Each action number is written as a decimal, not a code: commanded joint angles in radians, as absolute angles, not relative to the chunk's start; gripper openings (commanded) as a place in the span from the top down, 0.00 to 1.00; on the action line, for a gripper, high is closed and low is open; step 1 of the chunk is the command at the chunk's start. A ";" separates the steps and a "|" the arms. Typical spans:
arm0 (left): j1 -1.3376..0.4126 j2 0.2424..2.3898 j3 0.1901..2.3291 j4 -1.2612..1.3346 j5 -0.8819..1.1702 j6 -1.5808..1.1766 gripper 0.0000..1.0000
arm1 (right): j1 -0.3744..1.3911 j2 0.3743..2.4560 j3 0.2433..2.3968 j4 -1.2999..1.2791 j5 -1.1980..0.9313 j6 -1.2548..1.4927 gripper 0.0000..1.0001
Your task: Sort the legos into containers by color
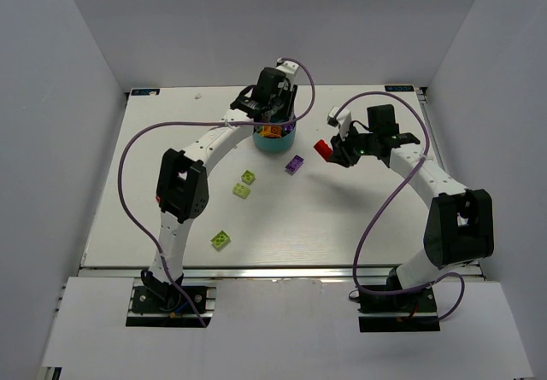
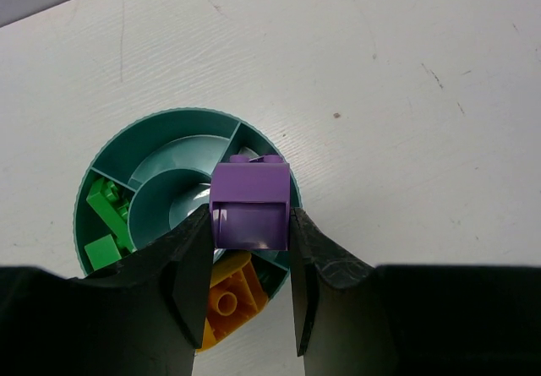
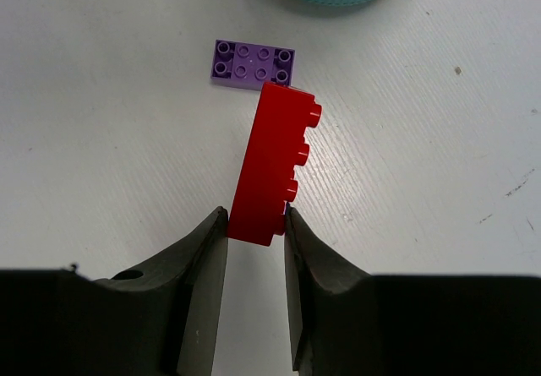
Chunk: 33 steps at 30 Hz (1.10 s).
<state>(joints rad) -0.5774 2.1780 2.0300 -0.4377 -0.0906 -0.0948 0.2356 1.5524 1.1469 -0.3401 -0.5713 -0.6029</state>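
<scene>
Now, your legos point(image 1: 248, 177) should be light, stiff and slick, so grip flat sides. Your left gripper point(image 2: 250, 232) pinches a purple brick point(image 2: 249, 205) directly over the teal bowl point(image 2: 152, 139); your right gripper point(image 3: 256, 224) pinches a red brick point(image 3: 272, 169) by one end, right of the bowl. Beneath lies a smooth white table point(image 1: 342, 218), white walls point(image 1: 68, 55) around.

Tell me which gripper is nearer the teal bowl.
Left. The left gripper is directly above the teal bowl, gripping a purple lego; the right gripper sits off to its right, gripping a red lego.
</scene>
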 commanded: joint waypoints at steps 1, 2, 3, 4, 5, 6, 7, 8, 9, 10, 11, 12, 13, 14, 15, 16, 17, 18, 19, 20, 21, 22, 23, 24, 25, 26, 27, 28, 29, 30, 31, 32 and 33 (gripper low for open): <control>-0.581 2.164 2.057 -0.377 -0.095 -0.083 1.00 | 0.227 1.523 1.138 -0.316 -0.580 -0.591 1.00; -0.581 2.166 2.059 -0.373 -0.092 -0.084 1.00 | 0.226 1.525 1.137 -0.314 -0.580 -0.591 1.00; -0.581 2.167 2.059 -0.368 -0.089 -0.086 1.00 | 0.224 1.523 1.137 -0.314 -0.580 -0.591 1.00; -0.581 2.171 2.059 -0.362 -0.081 -0.093 1.00 | 0.224 1.523 1.135 -0.316 -0.580 -0.589 1.00; -0.581 2.177 2.059 -0.361 -0.078 -0.095 1.00 | 0.222 1.525 1.135 -0.314 -0.580 -0.588 1.00; -0.581 2.178 2.059 -0.360 -0.075 -0.098 1.00 | 0.222 1.525 1.135 -0.314 -0.580 -0.588 1.00; -0.581 2.183 2.059 -0.360 -0.074 -0.103 1.00 | 0.221 1.525 1.135 -0.316 -0.580 -0.586 1.00; -0.581 2.187 2.057 -0.359 -0.074 -0.104 1.00 | 0.219 1.526 1.135 -0.314 -0.580 -0.586 1.00; -0.581 2.189 2.053 -0.357 -0.077 -0.106 1.00 | 0.219 1.528 1.137 -0.314 -0.580 -0.586 1.00; -0.581 2.191 2.048 -0.354 -0.077 -0.109 1.00 | 0.219 1.528 1.137 -0.314 -0.580 -0.586 1.00; -0.581 2.189 2.045 -0.351 -0.083 -0.110 1.00 | 0.219 1.528 1.137 -0.314 -0.580 -0.586 1.00; -0.581 2.191 2.036 -0.345 -0.084 -0.113 1.00 | 0.219 1.529 1.137 -0.314 -0.580 -0.586 1.00; -0.581 2.189 2.034 -0.342 -0.087 -0.115 1.00 | 0.219 1.528 1.137 -0.314 -0.580 -0.586 1.00; -0.581 2.191 2.030 -0.341 -0.089 -0.115 1.00 | 0.219 1.529 1.135 -0.313 -0.578 -0.586 1.00; -0.583 2.192 2.026 -0.336 -0.090 -0.115 1.00 | 0.218 1.529 1.135 -0.313 -0.580 -0.586 1.00; -0.583 2.192 2.023 -0.334 -0.094 -0.115 1.00 | 0.218 1.529 1.134 -0.311 -0.580 -0.584 1.00; -0.583 2.194 2.022 -0.334 -0.092 -0.115 1.00 | 0.216 1.531 1.132 -0.311 -0.580 -0.584 1.00; -0.584 2.197 2.022 -0.334 -0.092 -0.115 1.00 | 0.218 1.531 1.132 -0.310 -0.578 -0.586 1.00; -0.584 2.201 2.022 -0.333 -0.092 -0.117 1.00 | 0.218 1.531 1.131 -0.310 -0.580 -0.586 1.00; -0.584 2.203 2.022 -0.334 -0.092 -0.117 1.00 | 0.218 1.531 1.131 -0.310 -0.578 -0.586 1.00; -0.586 2.206 2.022 -0.334 -0.098 -0.117 1.00 | 0.216 1.531 1.128 -0.310 -0.578 -0.586 1.00; -0.587 2.212 2.023 -0.337 -0.101 -0.120 1.00 | 0.218 1.529 1.126 -0.310 -0.578 -0.586 1.00; -0.589 2.215 2.025 -0.337 -0.107 -0.120 1.00 | 0.218 1.529 1.126 -0.310 -0.578 -0.586 1.00; -0.592 2.218 2.025 -0.339 -0.115 -0.120 1.00 | 0.215 1.529 1.123 -0.310 -0.578 -0.586 1.00; -0.594 2.223 2.025 -0.342 -0.130 -0.121 1.00 | 0.216 1.529 1.123 -0.308 -0.577 -0.586 1.00; -0.594 2.229 2.025 -0.342 -0.133 -0.121 1.00 | 0.216 1.526 1.123 -0.310 -0.577 -0.586 1.00; -0.594 2.232 2.025 -0.345 -0.138 -0.123 1.00 | 0.215 1.528 1.123 -0.310 -0.577 -0.586 1.00; -0.594 2.233 2.025 -0.348 -0.146 -0.124 1.00 | 0.215 1.526 1.121 -0.308 -0.577 -0.586 1.00; -0.595 2.240 2.025 -0.348 -0.149 -0.124 1.00 | 0.216 1.526 1.121 -0.310 -0.575 -0.587 1.00; -0.595 2.241 2.025 -0.350 -0.152 -0.126 1.00 | 0.216 1.526 1.121 -0.310 -0.575 -0.588 1.00; -0.597 2.243 2.023 -0.348 -0.161 -0.129 1.00 | 0.215 1.528 1.120 -0.310 -0.575 -0.588 1.00; -0.598 2.244 2.022 -0.348 -0.169 -0.129 1.00 | 0.216 1.528 1.121 -0.310 -0.575 -0.589 1.00; -0.600 2.246 2.022 -0.348 -0.176 -0.129 1.00 | 0.215 1.528 1.121 -0.311 -0.577 -0.588 1.00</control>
